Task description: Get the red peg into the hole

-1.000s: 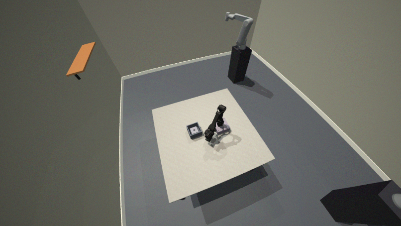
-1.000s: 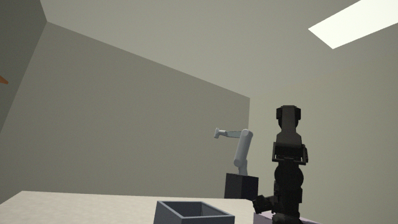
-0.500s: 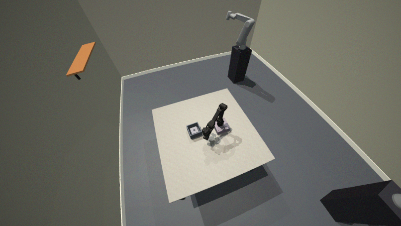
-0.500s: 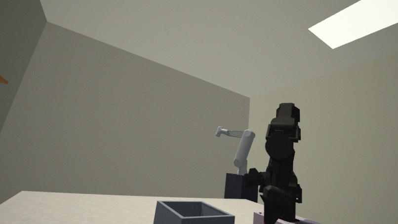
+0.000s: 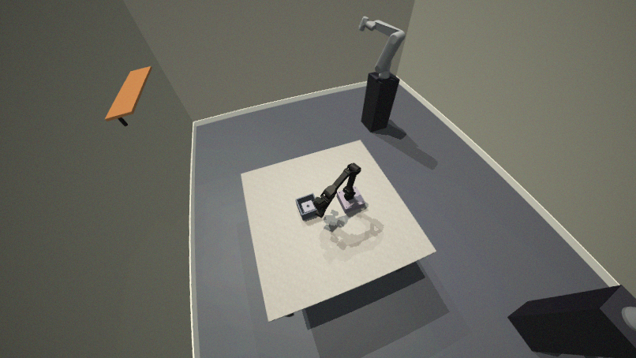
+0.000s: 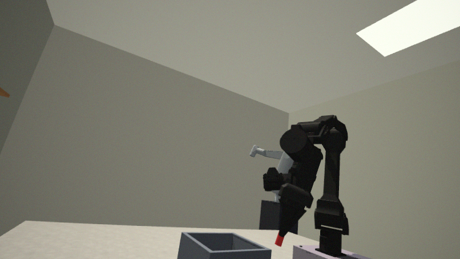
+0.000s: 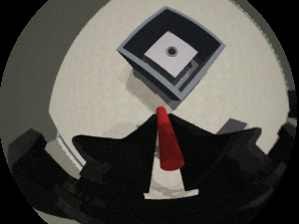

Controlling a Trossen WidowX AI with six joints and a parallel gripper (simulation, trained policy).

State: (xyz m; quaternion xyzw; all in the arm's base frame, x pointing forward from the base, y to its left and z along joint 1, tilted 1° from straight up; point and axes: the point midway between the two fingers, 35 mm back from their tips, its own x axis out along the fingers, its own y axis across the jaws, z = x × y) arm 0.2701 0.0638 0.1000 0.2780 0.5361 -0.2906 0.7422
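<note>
Clamped between the closed-in jaws of the black gripper [image 6: 282, 233] [image 7: 162, 117], a smooth, plain red cylindrical peg [image 6: 279, 239] [image 7: 169, 143] tilts in the lower right of the exterior view, its long axis steep, its free end pointing down and slightly left. At lower centre of the wrist view, it shows a round end. Near it, outside, is an open square blue-grey box [image 5: 304, 214] [image 6: 239, 251] [image 7: 145, 66], holding a flat pale plate [image 5: 304, 207] [image 7: 160, 53] with a round, dark-ringed hole.

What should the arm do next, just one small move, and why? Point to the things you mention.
Probably carry the peg [image 6: 279, 240] [image 7: 169, 143] sideways over the box [image 5: 308, 218] [image 6: 238, 251] [image 7: 149, 67], staying above its rim: the gripper [image 6: 281, 235] [image 7: 161, 116] has it clamped, but it hangs tilted outside the walls.
</note>
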